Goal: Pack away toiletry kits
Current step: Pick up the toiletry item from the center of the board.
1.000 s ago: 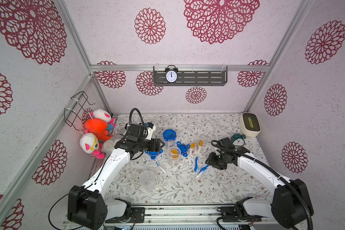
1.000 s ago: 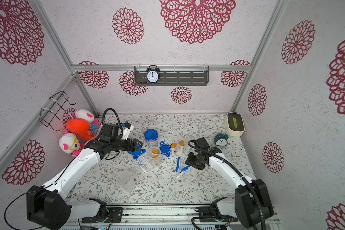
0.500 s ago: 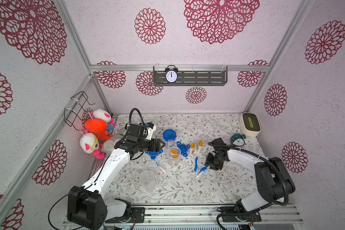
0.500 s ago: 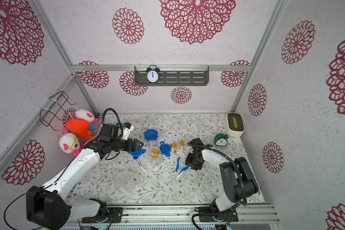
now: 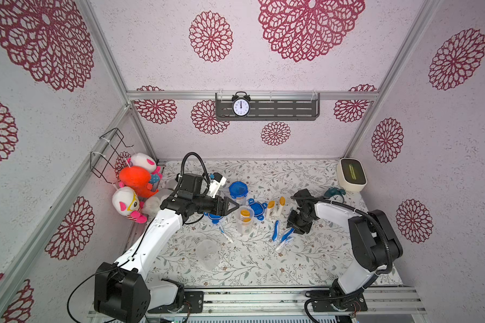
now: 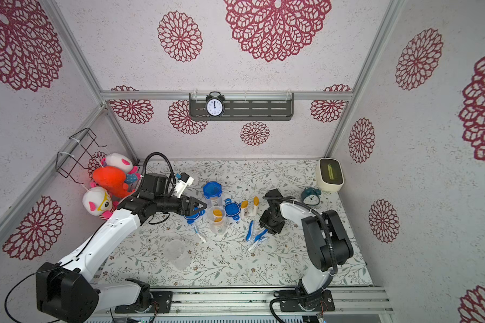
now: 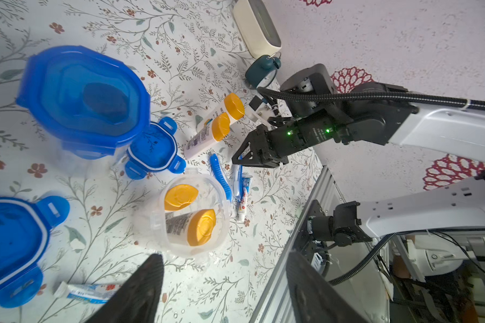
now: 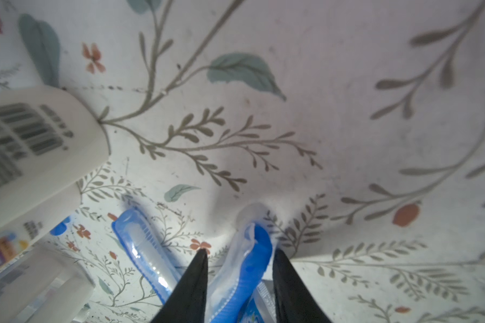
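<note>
top views: high above open cup (image 5: 245, 221), share whole desk (image 5: 305, 260) | left wrist: near cup, looking down | right wrist: closest, low beside cup

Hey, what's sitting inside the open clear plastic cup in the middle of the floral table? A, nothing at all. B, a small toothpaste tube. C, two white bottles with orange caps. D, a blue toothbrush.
C: the left wrist view looks down into the lidless clear plastic cup, and two white orange-capped bottles are the only things inside it.
</note>
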